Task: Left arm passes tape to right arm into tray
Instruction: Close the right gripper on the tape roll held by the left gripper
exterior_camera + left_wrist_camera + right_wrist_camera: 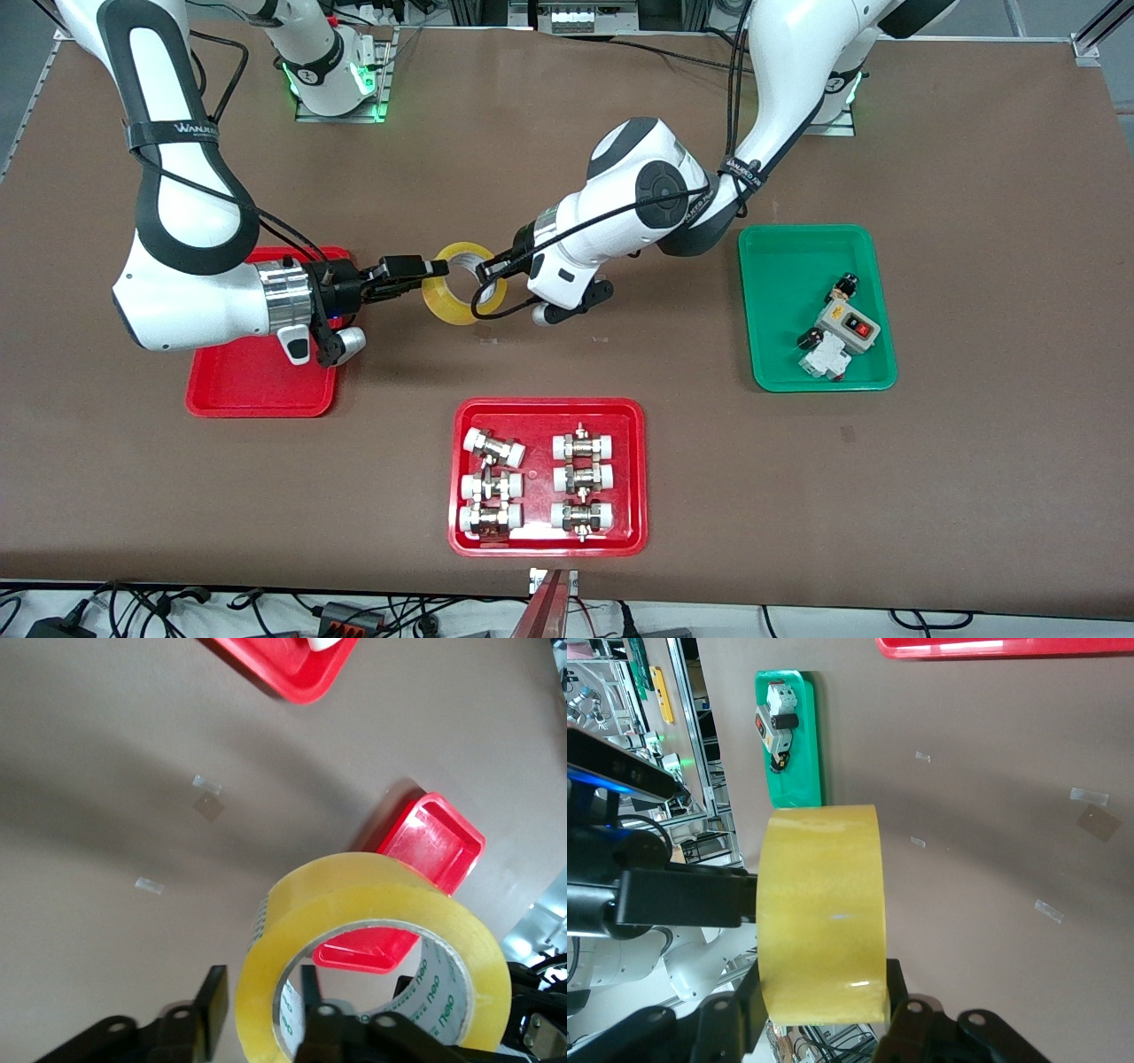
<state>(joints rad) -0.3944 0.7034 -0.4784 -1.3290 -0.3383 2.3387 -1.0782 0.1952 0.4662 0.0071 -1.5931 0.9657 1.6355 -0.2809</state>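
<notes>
The yellow tape (450, 309) hangs upright in the air over the brown table, between the two arms. My right gripper (437, 267) is shut on the tape (824, 904), its fingers pressed on the roll's two flat sides. My left gripper (490, 268) stands open astride the roll's wall (354, 904): one finger is inside the hole, and the outer finger (213, 1001) stands clear with a gap showing. The plain red tray (257, 390) lies under the right arm's wrist, toward the right arm's end of the table, partly hidden by it.
A red tray of metal fittings (547, 415) lies nearer to the front camera than the tape. A green tray (780, 292) with switch parts sits toward the left arm's end. Small tape scraps (209, 806) lie stuck on the table.
</notes>
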